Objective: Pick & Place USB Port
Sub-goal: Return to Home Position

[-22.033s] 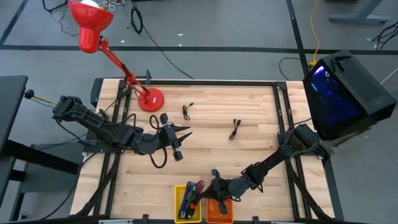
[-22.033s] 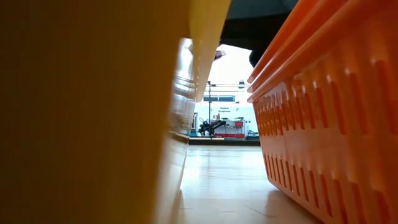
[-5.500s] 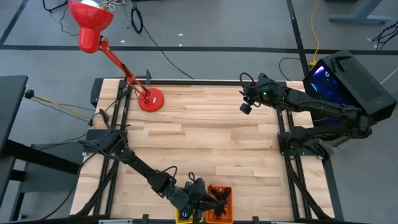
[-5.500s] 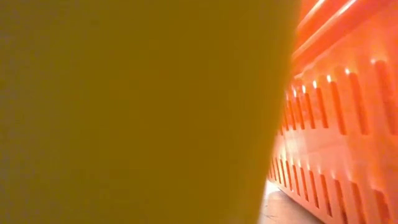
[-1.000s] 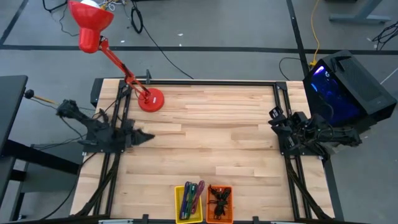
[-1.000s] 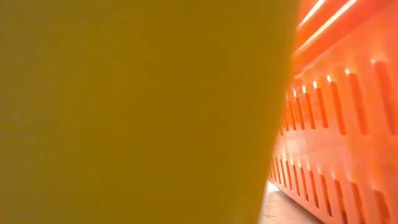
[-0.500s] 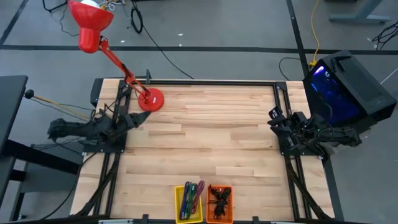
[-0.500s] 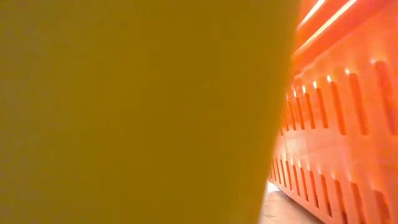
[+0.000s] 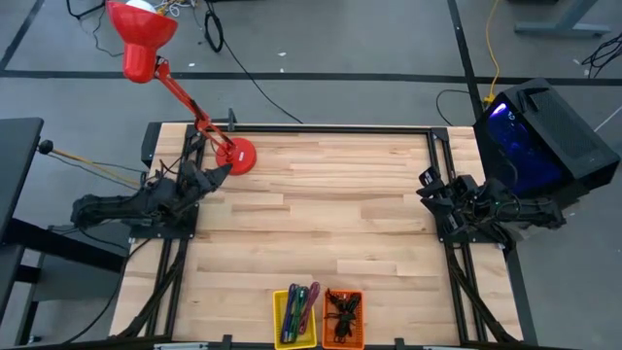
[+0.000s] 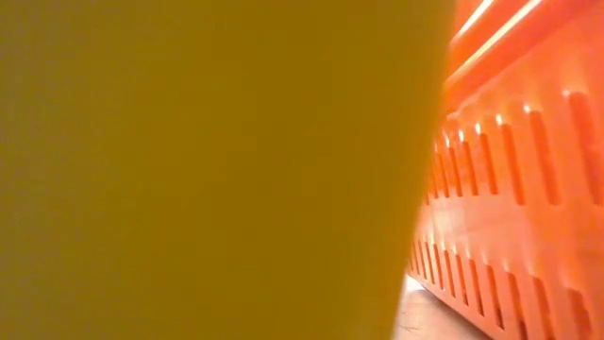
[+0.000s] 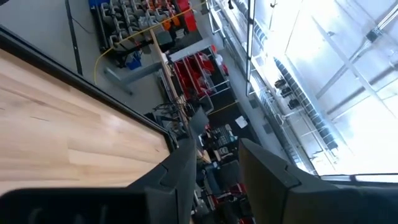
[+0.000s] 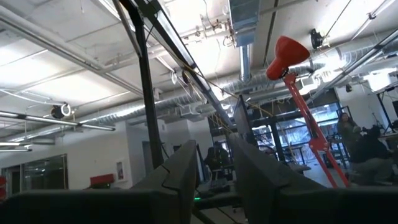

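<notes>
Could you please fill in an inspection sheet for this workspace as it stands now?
Surface: light wooden table, no loose cable on it.
Job's things: black USB cables lie in the orange slotted plastic bin at the near edge.
Clutter: yellow plastic bin beside it, holding coloured items; red desk lamp at the far left.
Hands: left hand open, by the lamp base; right hand open, at the right edge.
Cables: black cable and yellow cable on the floor.
Surroundings: black computer case with blue light at right.
</notes>
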